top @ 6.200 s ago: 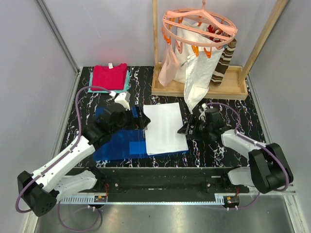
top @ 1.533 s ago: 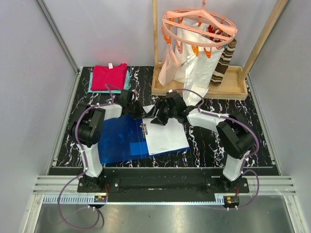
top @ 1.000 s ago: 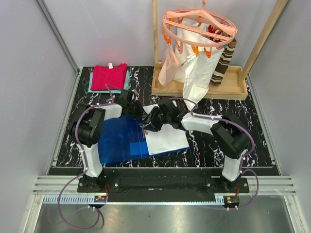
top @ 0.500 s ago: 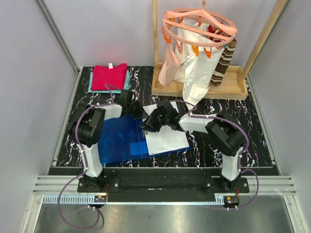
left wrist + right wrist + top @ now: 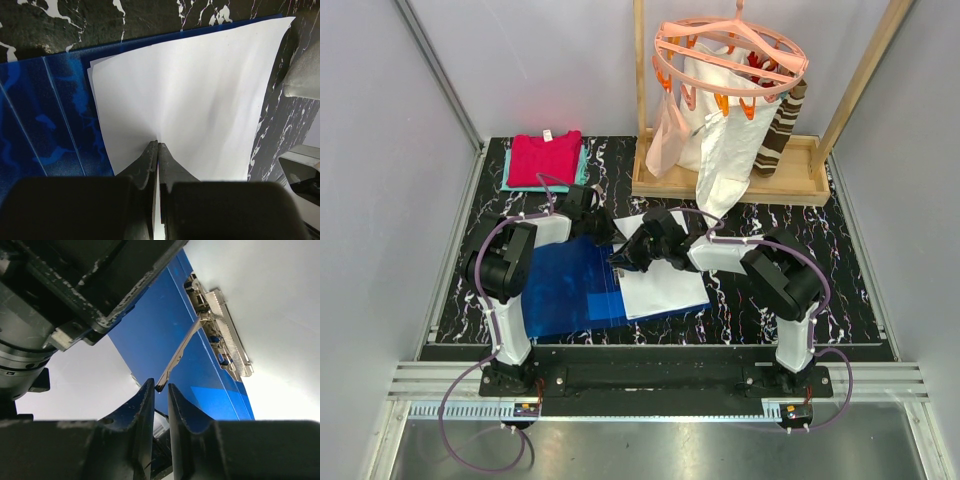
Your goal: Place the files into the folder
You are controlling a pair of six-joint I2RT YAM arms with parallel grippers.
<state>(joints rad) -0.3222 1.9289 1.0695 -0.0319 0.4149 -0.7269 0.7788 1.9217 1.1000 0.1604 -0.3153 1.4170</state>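
The blue folder [image 5: 560,290] lies open on the black marbled table, with the white files [image 5: 665,285] on its right half. My left gripper [image 5: 603,230] is shut on the files near their left edge, and in the left wrist view its fingertips [image 5: 158,146] press down on the sheet over the folder [image 5: 45,115]. My right gripper [image 5: 621,260] hovers at the folder's spine. In its wrist view the jaws [image 5: 160,385] stand a narrow gap apart, with the tip of the raised metal clip lever [image 5: 180,352] between them. The clip bar [image 5: 222,335] sits beside the paper.
Folded red and teal cloths [image 5: 545,160] lie at the back left. A wooden rack [image 5: 670,185] stands at the back right, with white garments [image 5: 725,140] hanging from an orange peg hanger [image 5: 730,50]. Grey walls close in both sides.
My right gripper has slid left from over the paper to the clip lever, and its jaws have narrowed around the lever's tip. The left gripper has come down onto the files near their left edge and shut.
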